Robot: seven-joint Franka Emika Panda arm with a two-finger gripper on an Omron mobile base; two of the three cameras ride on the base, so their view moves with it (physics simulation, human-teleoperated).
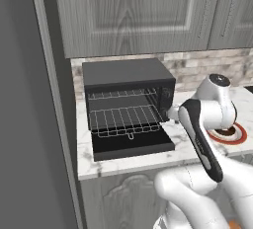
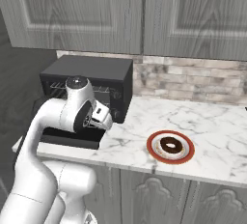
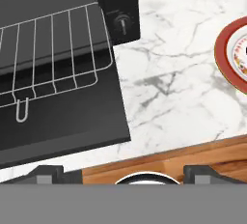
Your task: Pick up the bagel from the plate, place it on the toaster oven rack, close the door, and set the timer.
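I see grey wood-grain cabinets [image 2: 144, 10] above the marble counter [image 2: 202, 117]; behind it, a stone-tile backsplash [image 2: 193, 80].

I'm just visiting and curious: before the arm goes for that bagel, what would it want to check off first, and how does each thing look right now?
1. Bagel lies on the plate, nothing covering it: ok.
2. Gripper is open and holds nothing: ok.
3. Door is folded down flat, oven mouth open: ok.
4. Toaster oven rack is slid partway out and bare, ready for the bagel: ok.
5. Gripper is over the bagel: not ok; it points at the marble counter between oven and plate.
6. Timer knob position: cannot tell.
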